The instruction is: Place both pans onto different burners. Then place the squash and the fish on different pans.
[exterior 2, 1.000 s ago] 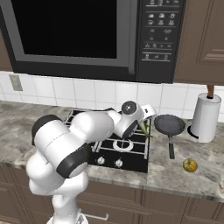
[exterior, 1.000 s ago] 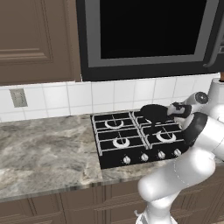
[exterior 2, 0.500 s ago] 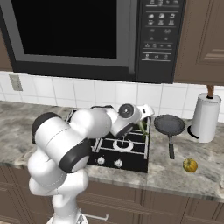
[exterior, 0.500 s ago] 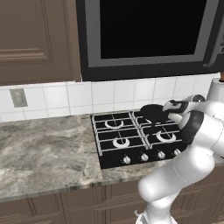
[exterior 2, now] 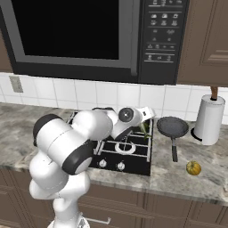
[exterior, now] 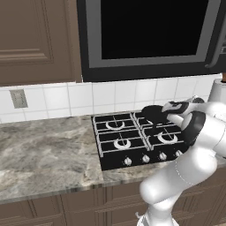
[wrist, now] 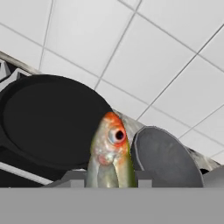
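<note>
My gripper (wrist: 109,178) is shut on the fish (wrist: 109,155), a greenish fish with an orange head and a round eye, its head pointing away from the hand. Just beyond it, a black pan (wrist: 48,116) sits on the rear right burner of the hob (exterior: 110,152). A second, greyer pan (exterior 2: 172,127) lies on the counter to the right of the hob, handle toward the front. In the right base view the gripper (exterior 2: 143,122) hangs over the hob's right edge, between the two pans. The squash (exterior 2: 193,168), small and yellow-orange, lies on the counter at the front right.
A paper towel roll (exterior 2: 208,118) stands at the back right beside the grey pan. A microwave (exterior 2: 89,35) hangs low over the hob. The tiled wall (wrist: 131,52) is close behind. Marble counter (exterior: 44,150) stretches to the left of the hob.
The hand, with the fish in it, has edged slightly left toward the rear right burner's pan. The pans and the squash have stayed put.
</note>
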